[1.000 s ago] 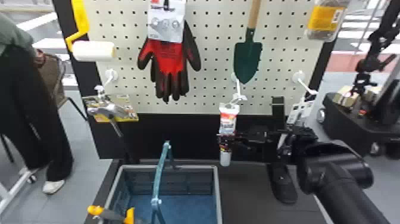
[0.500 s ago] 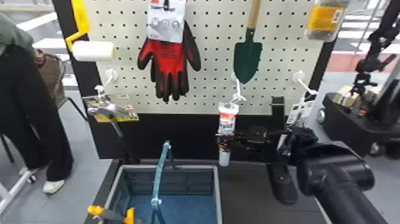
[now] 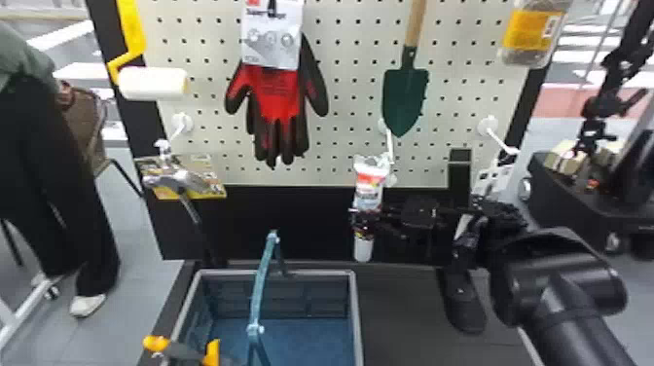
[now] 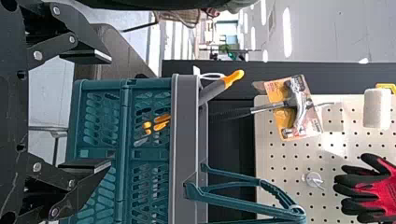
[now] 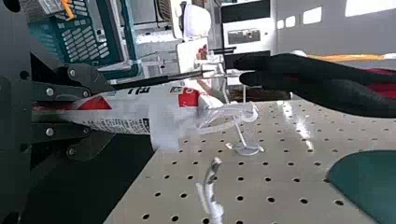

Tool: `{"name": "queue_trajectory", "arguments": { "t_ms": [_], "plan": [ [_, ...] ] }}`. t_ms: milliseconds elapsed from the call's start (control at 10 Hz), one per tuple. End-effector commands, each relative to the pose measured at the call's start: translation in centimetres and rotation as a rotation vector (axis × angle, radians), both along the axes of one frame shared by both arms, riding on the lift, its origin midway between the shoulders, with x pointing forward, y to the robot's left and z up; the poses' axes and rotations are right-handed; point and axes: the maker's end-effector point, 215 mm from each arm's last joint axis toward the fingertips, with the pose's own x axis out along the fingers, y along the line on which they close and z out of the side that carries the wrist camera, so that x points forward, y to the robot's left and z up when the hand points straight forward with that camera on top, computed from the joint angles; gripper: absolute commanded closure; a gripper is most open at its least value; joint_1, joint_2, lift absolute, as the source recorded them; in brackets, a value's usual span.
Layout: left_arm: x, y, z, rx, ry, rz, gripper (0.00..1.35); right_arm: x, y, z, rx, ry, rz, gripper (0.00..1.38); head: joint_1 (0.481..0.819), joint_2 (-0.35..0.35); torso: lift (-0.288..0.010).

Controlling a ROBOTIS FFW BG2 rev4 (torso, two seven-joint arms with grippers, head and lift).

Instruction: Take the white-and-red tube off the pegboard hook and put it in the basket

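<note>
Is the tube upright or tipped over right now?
Close to upright, cap down: in the head view the tube runs nearly vertical, its white cap lowest, with the right pincer gripping just above the cap.

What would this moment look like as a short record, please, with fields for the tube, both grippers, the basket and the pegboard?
Tube: white-and-red tube, roughly upright, its clear top at the white hook
Right gripper: closed around the tube's lower part
Left gripper: open, nothing between its fingers, beside the basket
Basket: below and to the left of the tube, handle raised
Pegboard: red-and-black gloves, green trowel, paint roller, hammer
Placement: not yet done
</note>
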Motion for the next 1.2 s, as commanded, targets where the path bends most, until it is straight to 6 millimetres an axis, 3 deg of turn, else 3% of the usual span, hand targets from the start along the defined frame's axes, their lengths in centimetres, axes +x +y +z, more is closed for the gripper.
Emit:
{"name": "queue_trajectory", "arguments": {
  "t_ms": [0, 200, 800, 1100],
  "plan": [
    [0.1, -0.1, 0.1, -0.003, -0.003, 0.000, 0.48, -0.5, 0.2, 0.8, 0.004, -0.014, 0.003, 1.15, 0.549, 0.000, -0.100],
    [0.1, -0.2, 0.0, -0.003, 0.000, -0.001, 0.48, -1.2, 0.6, 1.5, 0.040, -0.021, 0.002, 1.15, 0.549, 0.000, -0.100],
    [0.2, -0.4, -0.4, -0.003, 0.013, -0.004, 0.48, -2.0, 1.6, -0.2, 0.180, 0.052, -0.033, 1.15, 0.549, 0.000, -0.100],
    [0.4, -0.6, -0.3, -0.004, 0.012, -0.006, 0.48, -2.8, 4.4, -1.2, 0.218, 0.106, 0.015, 1.15, 0.549, 0.000, -0.100]
  ]
}}
